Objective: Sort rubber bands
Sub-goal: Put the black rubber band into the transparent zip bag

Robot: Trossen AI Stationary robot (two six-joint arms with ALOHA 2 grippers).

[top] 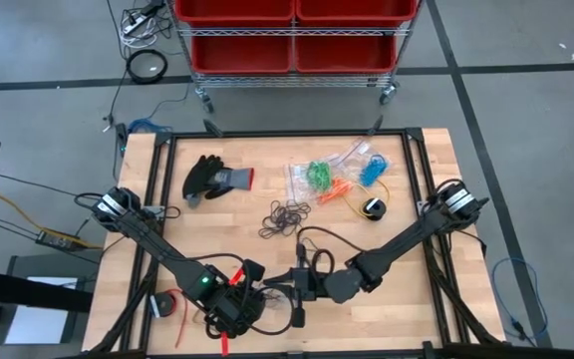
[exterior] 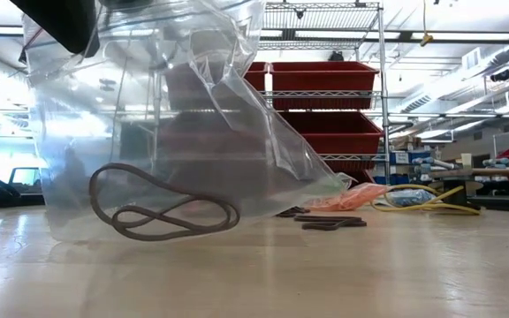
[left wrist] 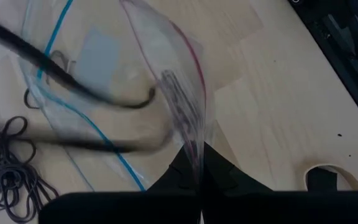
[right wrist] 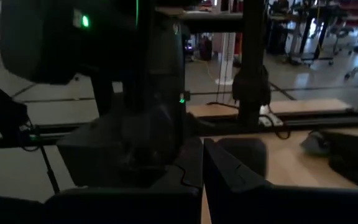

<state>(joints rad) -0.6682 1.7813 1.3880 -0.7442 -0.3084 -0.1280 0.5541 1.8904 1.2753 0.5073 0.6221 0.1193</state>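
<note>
**Grippers meeting at a clear bag near the front of the table**

Two dark robot arms reach inward over a pale wooden table (top: 427, 289) and come together low at its front edge. The left arm runs from its base at the table's left side diagonally toward the front centre; its left gripper (left wrist: 199, 163) has both fingers pressed together, clamped on the edge of a clear plastic zip bag with a blue and a red seal line (left wrist: 104, 68). The right arm stretches from the right side, sloping down and inward, and the right gripper (right wrist: 202, 163) sits just beside the left one, fingers closed together; whether it pinches the bag cannot be told.

Seen from table height, the clear bag (exterior: 175, 115) hangs down with its lower end on the wood, and one dark rubber band, looped like a figure eight (exterior: 162, 212), lies inside at the bottom.

A loose heap of black rubber bands (top: 287, 217) rests near the table's middle, apart from both grippers. Farther back lie small clear bags holding green rubber bands (top: 318, 174), orange rubber bands (top: 335, 189) and blue rubber bands (top: 372, 170). A black knitted glove with a grey and red cuff (top: 212, 179) lies at the back left.
</note>
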